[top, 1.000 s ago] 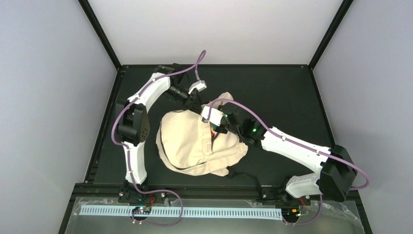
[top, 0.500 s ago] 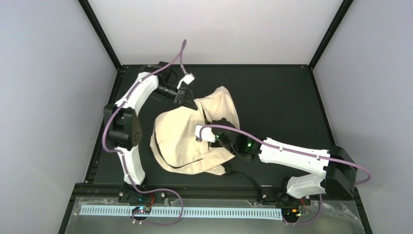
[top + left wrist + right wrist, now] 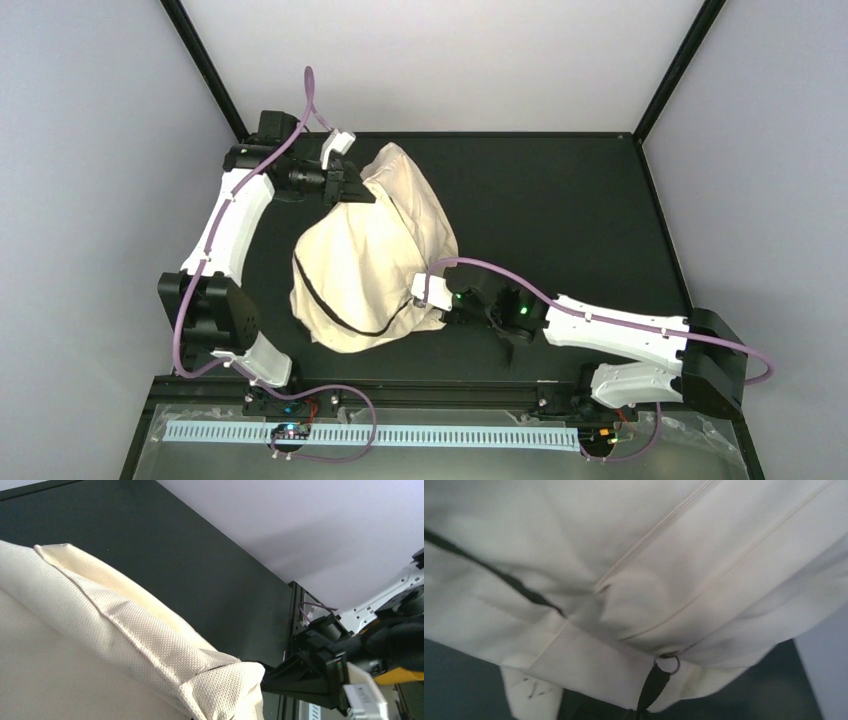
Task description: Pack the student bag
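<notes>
The student bag (image 3: 370, 260) slid left, left gripper (image 3: 357, 188) and right gripper (image 3: 433, 302) clamped on it.

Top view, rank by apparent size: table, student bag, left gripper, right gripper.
1. table
2. student bag
3. left gripper and right gripper: both far smaller, too alike to rank.

I find no text, brand, number or sign that I can read. The student bag (image 3: 370, 255), right at my left gripper, shows plain cream cloth, and at my right gripper a dark strap on a metal ring. The faint dark marks (image 3: 531, 692) on a fold beside my right gripper are too blurred to tell.
</notes>
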Controlling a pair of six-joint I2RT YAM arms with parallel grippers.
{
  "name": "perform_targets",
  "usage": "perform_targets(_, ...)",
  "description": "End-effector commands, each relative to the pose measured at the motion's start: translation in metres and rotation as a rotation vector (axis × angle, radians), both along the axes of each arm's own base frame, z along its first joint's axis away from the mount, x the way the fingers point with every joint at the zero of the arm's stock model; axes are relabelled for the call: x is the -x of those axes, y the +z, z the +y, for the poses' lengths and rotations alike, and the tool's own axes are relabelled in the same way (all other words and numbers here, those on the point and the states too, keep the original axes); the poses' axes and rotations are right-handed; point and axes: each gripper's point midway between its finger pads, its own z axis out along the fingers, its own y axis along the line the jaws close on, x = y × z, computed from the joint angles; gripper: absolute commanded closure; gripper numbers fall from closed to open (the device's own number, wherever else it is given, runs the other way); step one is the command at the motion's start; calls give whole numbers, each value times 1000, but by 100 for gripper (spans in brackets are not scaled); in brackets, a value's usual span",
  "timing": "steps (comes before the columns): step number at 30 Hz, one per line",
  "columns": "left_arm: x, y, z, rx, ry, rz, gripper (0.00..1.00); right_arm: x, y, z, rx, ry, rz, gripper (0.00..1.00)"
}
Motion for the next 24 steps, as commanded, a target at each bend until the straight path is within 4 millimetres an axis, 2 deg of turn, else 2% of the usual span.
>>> perform_targets(1, -3, 61, 14, 116, 10, -181, 98, 25, -55, -13, 40, -13, 198, 99)
perform_targets(6, -5, 72, 24, 139, 39, -198, 98, 31, -81, -16, 31, -34, 262, 99)
perform_targets(10, -4, 55, 25, 126, 55, -182, 98, 21, -82, -23, 32, -87, 234, 99)
perform_targets(13, -12, 32, 29, 65, 117, -179, 98, -6, -57, -38, -4, -192, 187, 99)
perform_targets(16, -21, 9, 34, 18, 166, -178, 98, -28, -12, -52, -79, -248, 127, 99)
perform_targets(18, -29, -14, 39, -26, 195, -162, 98, -30, 12, -55, -98, -231, 71, 99)
perform_targets(20, -36, -40, 43, -80, 213, -125, 96, -27, 24, -54, -130, -207, 63, 98)
perform_targets(21, -40, -49, 46, -112, 224, -108, 80, -23, 28, -51, -157, -190, 78, 87)
perform_targets(22, -44, -57, 51, -147, 239, -84, 49, -20, 31, -50, -180, -181, 92, 56)
perform_targets(23, -50, -62, 56, -178, 262, -72, 15, -19, 37, -50, -216, -192, 103, 12)
perform_targets(24, -56, -66, 64, -212, 298, -63, 3, -21, 44, -51, -255, -218, 106, 2)
